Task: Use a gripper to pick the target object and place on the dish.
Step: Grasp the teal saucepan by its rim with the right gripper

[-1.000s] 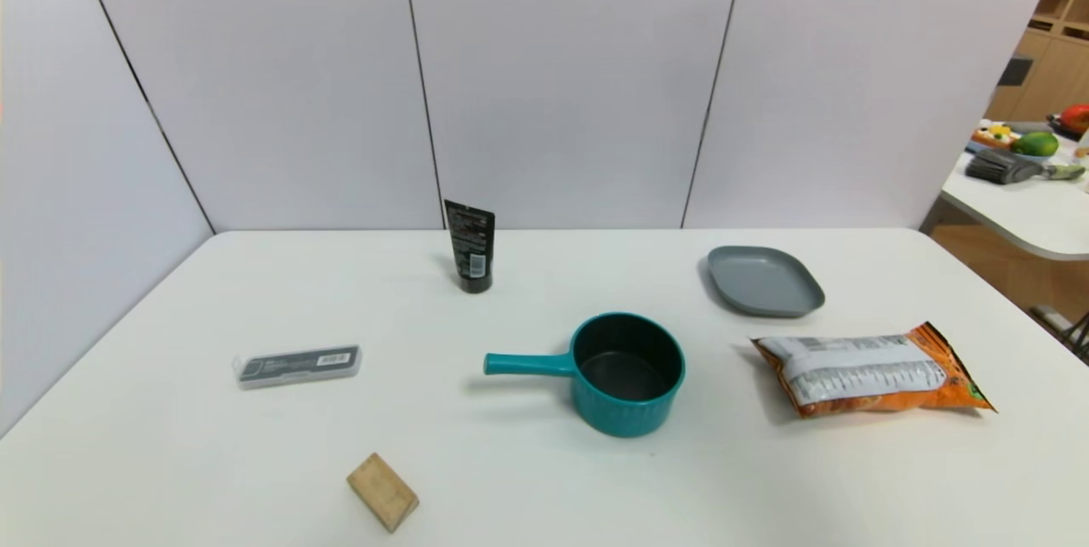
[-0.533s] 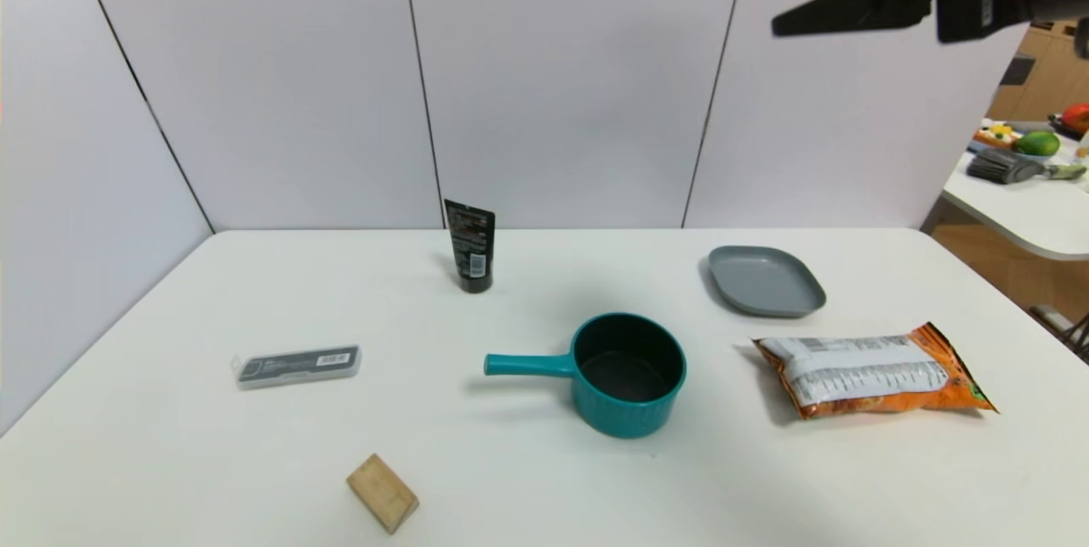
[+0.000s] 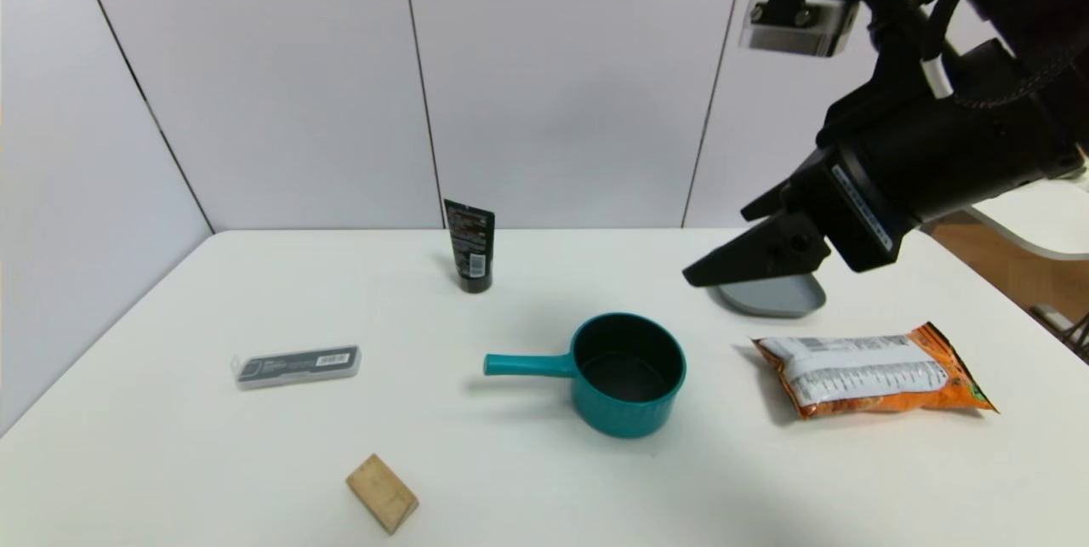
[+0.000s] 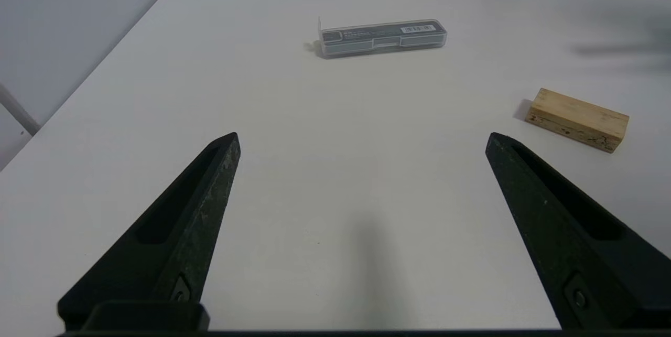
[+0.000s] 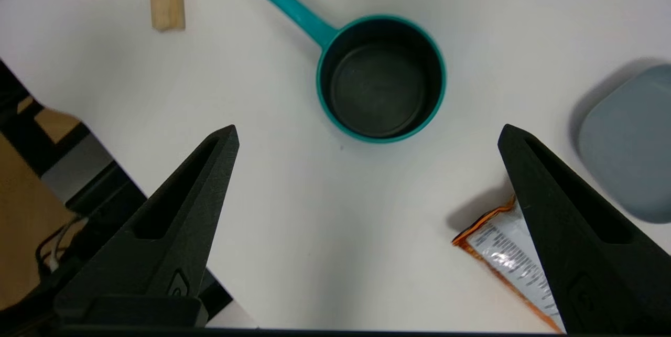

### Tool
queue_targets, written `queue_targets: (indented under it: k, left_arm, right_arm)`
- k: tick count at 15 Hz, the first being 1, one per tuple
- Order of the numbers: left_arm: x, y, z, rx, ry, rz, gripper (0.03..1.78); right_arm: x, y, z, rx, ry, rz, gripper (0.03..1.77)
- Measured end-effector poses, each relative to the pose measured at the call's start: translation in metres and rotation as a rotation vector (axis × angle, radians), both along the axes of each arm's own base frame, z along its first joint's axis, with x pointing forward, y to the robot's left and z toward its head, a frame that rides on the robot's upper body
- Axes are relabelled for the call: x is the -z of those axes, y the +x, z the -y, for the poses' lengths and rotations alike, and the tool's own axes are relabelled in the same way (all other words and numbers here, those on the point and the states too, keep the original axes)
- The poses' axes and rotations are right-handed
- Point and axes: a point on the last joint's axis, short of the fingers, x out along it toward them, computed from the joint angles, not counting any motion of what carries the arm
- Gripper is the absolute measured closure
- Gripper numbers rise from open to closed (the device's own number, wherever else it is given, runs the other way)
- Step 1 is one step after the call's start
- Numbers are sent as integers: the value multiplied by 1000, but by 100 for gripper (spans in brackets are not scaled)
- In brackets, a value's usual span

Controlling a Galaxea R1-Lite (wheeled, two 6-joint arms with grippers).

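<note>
Teal saucepan (image 3: 628, 373) sits upright mid-table, handle pointing left, nothing in it, nothing touching it. Grey dish (image 3: 778, 296) lies farther back and to the right, bare, partly hidden from the head camera by my right gripper (image 3: 706, 273); orange snack bag (image 3: 868, 371) is near the dish on the near side. Right gripper hangs high above the table, fingers spread wide, holding nothing; its wrist camera looks straight down on the pan. Left gripper (image 4: 361, 140) is parked low over the near-left table, also spread and empty. I judge this the approach step. Next move calls for descending and choosing a grasp, rim wall or handle, while clearing the bag.
</note>
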Motion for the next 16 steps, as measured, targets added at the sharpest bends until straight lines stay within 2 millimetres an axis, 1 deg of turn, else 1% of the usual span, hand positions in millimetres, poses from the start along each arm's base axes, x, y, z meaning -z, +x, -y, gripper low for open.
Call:
queue_targets:
  k: [4,8,10,13,16]
  left_arm:
    - [0,0,0,0,0,0,12]
    - [0,0,0,0,0,0,12]
    - [0,0,0,0,0,0,12]
    - [0,0,0,0,0,0,12]
    - [0,0,0,0,0,0,12]
  right_arm:
    - [17,-6,-19,-75,-78,-100,9]
    - [37,0,-45,-128,-135,-156,9]
    - [51,6,-60,-149,-163,-179,9]
    - [73,22,-81,-149,-192,-190,9]
    - [96,37,-97,-140,-226,-217,9]
